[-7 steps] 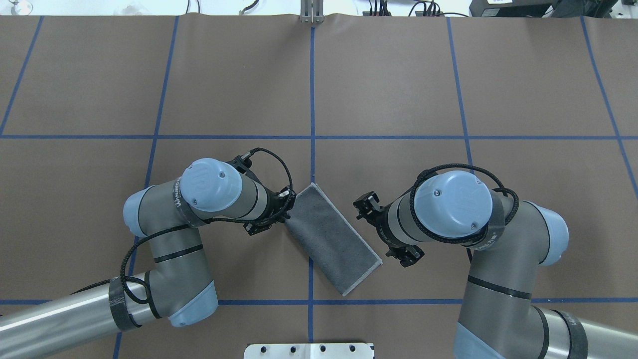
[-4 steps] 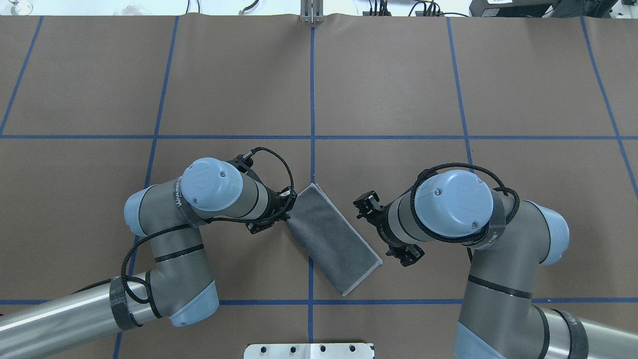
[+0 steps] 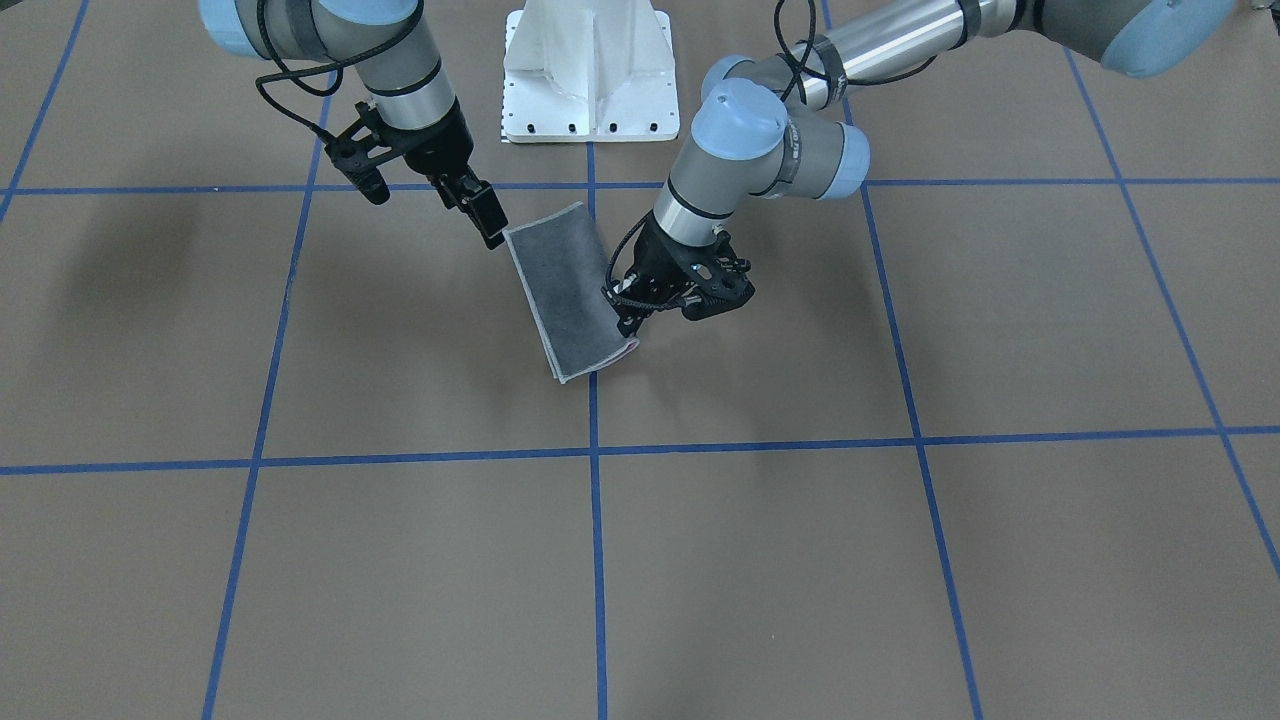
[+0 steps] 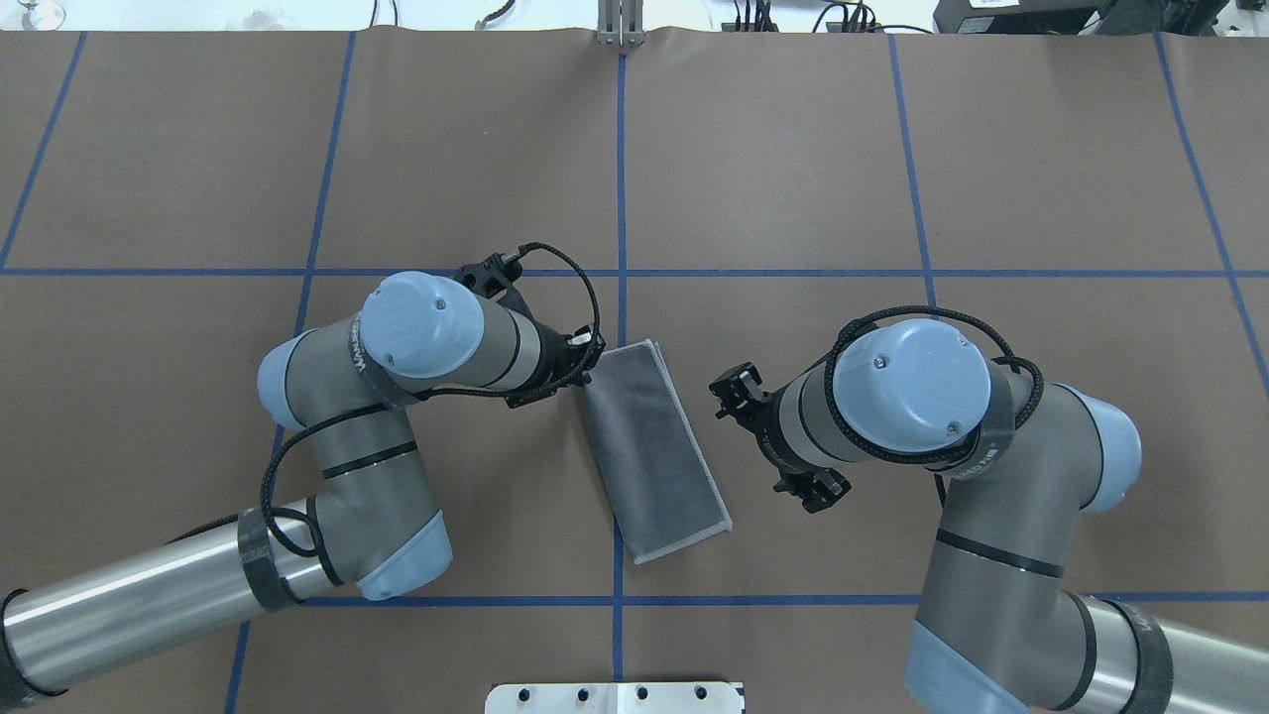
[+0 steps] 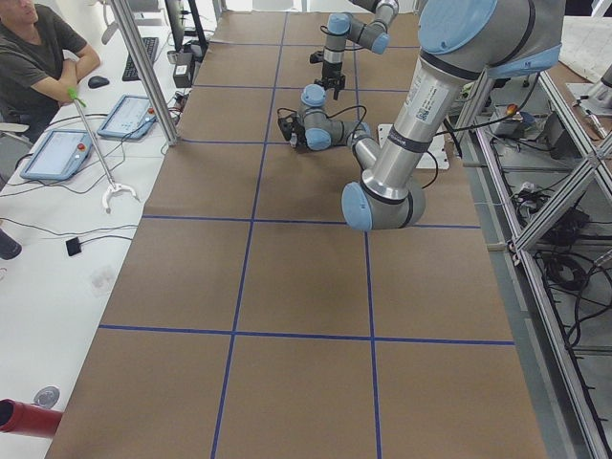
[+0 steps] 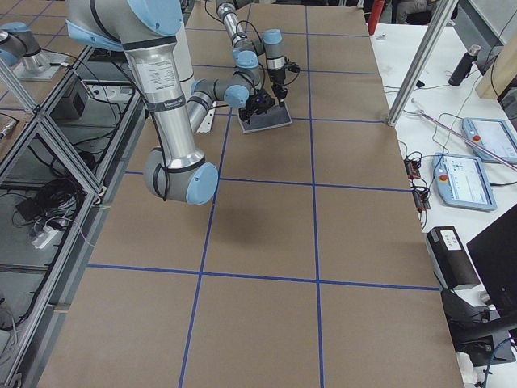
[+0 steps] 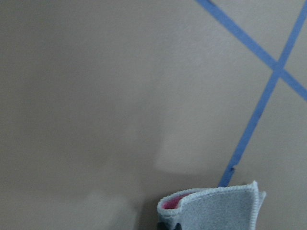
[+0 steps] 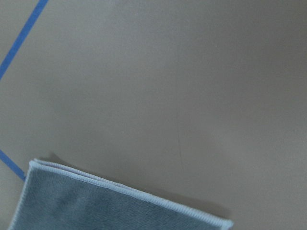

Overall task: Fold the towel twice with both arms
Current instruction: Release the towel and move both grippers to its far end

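Observation:
The towel (image 4: 654, 451) lies folded into a long rectangle, dark grey face up, near the table's centre line; it also shows in the front-facing view (image 3: 568, 290). My left gripper (image 4: 585, 365) is shut on its far-left corner and holds it slightly raised (image 3: 627, 325). The left wrist view shows that pinched corner with pink inside (image 7: 216, 211). My right gripper (image 3: 492, 228) hangs right beside the near-right corner. Its fingers are hidden under the wrist in the overhead view, but they are open and not touching the towel. The right wrist view shows the towel's flat hemmed edge (image 8: 120, 208).
The white pedestal base (image 3: 588, 70) stands at the robot's side of the brown table, which is marked with blue tape lines (image 4: 622, 198). A seated person (image 5: 38, 48) and tablets are beyond the table's far long edge.
My left gripper moved away from the robot and dragged the towel's far corner with it. The towel turned to lie closer to the centre line. My right arm shifted only a little.

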Available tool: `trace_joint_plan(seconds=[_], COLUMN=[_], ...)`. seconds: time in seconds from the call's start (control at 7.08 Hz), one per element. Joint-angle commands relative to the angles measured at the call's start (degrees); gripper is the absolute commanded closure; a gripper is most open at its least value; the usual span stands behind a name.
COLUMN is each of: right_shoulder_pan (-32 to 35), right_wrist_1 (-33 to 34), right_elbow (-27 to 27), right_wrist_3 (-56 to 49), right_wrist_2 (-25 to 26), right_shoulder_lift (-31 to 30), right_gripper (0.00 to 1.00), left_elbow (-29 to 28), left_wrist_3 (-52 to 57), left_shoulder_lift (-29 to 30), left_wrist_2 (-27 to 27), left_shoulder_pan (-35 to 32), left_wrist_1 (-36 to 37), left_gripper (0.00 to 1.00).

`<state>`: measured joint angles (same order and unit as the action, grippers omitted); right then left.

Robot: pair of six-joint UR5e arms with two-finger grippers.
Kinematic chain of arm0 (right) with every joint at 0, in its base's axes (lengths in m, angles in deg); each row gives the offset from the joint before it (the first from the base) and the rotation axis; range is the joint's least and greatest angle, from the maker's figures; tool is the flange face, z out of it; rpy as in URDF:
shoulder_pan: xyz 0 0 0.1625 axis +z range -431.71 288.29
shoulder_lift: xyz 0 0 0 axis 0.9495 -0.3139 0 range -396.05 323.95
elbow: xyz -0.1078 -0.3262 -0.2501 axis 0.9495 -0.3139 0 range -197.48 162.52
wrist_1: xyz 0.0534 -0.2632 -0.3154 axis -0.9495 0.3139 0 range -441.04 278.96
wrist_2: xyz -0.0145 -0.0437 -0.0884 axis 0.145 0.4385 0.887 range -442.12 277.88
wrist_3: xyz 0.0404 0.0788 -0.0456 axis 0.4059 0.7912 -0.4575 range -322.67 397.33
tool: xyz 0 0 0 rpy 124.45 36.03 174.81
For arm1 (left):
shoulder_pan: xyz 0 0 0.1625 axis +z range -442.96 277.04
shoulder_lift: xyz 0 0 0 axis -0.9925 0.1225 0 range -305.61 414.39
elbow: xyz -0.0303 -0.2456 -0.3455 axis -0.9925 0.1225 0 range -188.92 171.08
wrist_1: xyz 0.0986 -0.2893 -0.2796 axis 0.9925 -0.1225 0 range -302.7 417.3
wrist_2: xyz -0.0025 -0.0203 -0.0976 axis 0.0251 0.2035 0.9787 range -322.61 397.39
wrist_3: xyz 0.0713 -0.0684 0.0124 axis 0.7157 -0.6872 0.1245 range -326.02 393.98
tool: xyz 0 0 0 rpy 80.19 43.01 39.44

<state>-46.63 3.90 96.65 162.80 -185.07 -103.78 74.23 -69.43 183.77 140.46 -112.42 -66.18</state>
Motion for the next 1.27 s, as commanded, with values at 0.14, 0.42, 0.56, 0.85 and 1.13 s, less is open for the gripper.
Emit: trace_joint_plan(seconds=[0.14, 0.42, 0.56, 0.85, 1.13], right_shoulder_pan=[1.55, 1.73, 2.08, 3.65, 7.68], right_wrist_1=[-0.21, -0.38, -0.38, -0.47, -0.65], right_elbow=[-1.63, -2.34, -2.34, -2.34, -2.33], right_wrist_3=[-2.86, -3.13, -3.13, -3.66, -7.23], right_wrist_2=[0.03, 0.03, 0.11, 0.03, -3.2], right_shoulder_lift=[0.05, 0.14, 0.14, 0.23, 0.05], right_gripper=[0.0, 0.0, 0.0, 0.0, 0.0], left_elbow=[-15.96, -19.34, -19.17, -17.42, -7.19], left_wrist_3=[1.54, 1.63, 2.33, 2.25, -1.15], left_shoulder_lift=[10.43, 13.09, 13.18, 12.74, 4.09], left_wrist_2=[-0.06, 0.11, 0.2, 4.82, 5.82], left_shoulder_pan=[-3.84, -5.95, -6.74, -7.63, -7.19], left_wrist_1=[-6.06, -6.07, -5.98, -5.37, -5.37], left_gripper=[1.0, 0.27, 0.2, 0.19, 0.2])
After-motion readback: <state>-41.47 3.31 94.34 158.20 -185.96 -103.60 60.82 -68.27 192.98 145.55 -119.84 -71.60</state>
